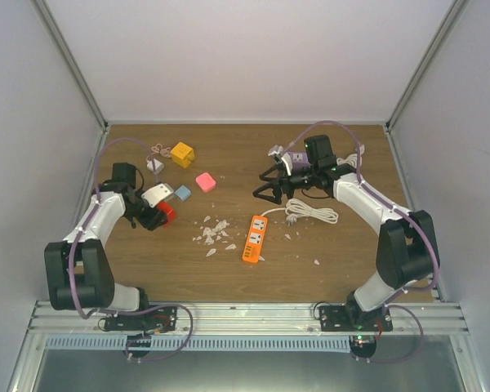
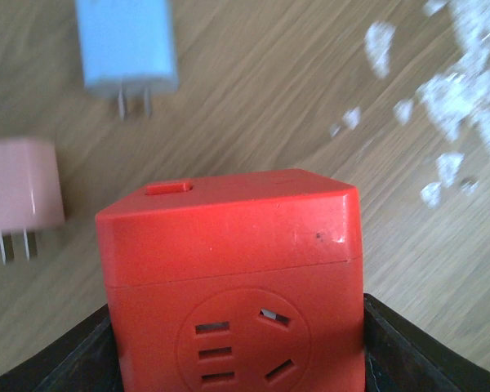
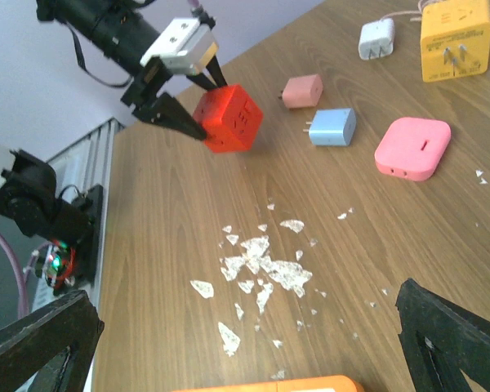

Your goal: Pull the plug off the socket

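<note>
At the worktop's 9 o'clock side, the left gripper point(image 1: 158, 214) clamps the red socket cube point(image 2: 237, 269), jaws partly apart around it. The right gripper point(image 1: 263, 184), toward 1 o'clock, stands wide open and empty. A white plug point(image 1: 292, 219) lies just beside the orange power strip point(image 1: 255, 238), at its 2 o'clock.

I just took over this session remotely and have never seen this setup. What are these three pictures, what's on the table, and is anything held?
Two robot arms are bolted at the near edge of a table. One picture looks down on both from above; the other two come from a camera on each wrist. The left pincer grips a red socket cube; no plug shows in its visible faces. The right pincer hangs open and empty. On it lie an orange power strip, a white cable, a yellow cube, a pink block, a blue plug, a pink plug and white scraps.
</note>
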Controlling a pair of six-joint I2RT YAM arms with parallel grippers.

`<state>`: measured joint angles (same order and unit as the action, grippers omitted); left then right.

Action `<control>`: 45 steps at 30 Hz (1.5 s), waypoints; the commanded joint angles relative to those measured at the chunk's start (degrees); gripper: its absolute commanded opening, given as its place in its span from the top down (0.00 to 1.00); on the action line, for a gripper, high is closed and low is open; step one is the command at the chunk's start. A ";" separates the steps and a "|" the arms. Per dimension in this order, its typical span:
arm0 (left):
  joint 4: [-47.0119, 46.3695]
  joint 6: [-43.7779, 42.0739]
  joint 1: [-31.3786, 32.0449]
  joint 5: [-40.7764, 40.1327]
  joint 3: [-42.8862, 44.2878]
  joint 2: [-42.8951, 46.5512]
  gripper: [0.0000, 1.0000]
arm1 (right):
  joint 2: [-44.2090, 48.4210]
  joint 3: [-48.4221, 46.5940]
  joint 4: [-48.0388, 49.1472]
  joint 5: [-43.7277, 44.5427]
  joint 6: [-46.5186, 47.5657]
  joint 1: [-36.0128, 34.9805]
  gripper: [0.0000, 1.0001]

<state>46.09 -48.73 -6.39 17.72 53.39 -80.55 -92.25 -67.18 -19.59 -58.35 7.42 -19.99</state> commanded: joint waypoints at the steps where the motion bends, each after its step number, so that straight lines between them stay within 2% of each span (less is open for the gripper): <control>1: -0.32 -3.37 -4.03 -1.47 0.23 -2.33 0.67 | -1.10 -1.92 -7.78 2.55 10.31 0.01 0.00; 6: -0.77 -3.37 -6.25 -3.79 0.40 -6.84 0.64 | -1.44 -1.95 -11.68 11.22 18.59 -0.35 0.01; 12: -1.71 -3.31 -7.13 -5.31 0.65 -9.94 0.58 | -2.61 -2.51 -14.73 16.28 25.38 -0.53 0.00; 14: -1.38 -3.38 -7.16 -5.39 0.92 -10.38 0.50 | -3.15 -2.56 -15.53 18.28 27.46 -0.64 0.00; 19: -0.12 -3.26 -7.23 -4.47 1.77 -9.38 0.18 | -3.09 -2.44 -17.92 24.36 34.33 -0.68 0.00; 22: 0.99 -2.92 -7.23 -3.15 2.98 -8.70 0.03 | -2.78 -1.68 -18.28 27.06 39.14 -0.78 0.00; 23: 1.33 -2.73 -7.23 -2.80 3.55 -8.59 0.01 | -2.76 -1.30 -18.51 27.66 40.97 -0.90 0.00; 31: 4.60 -1.04 -7.10 0.58 8.60 -6.70 0.01 | -4.04 3.19 -15.06 34.90 53.87 -3.95 0.00; 37: 5.80 -0.97 -7.05 2.06 10.59 -3.56 0.01 | -9.56 1.10 -14.23 37.85 55.74 -4.86 0.06; 45: 6.93 0.21 -6.92 4.38 12.94 -1.70 0.01 | -17.68 -0.56 -8.47 42.68 53.19 -5.21 0.41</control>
<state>51.48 -49.84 -13.23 19.11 64.36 -84.16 -107.15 -65.91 -31.73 -19.11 61.10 -25.08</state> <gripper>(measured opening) 0.990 0.656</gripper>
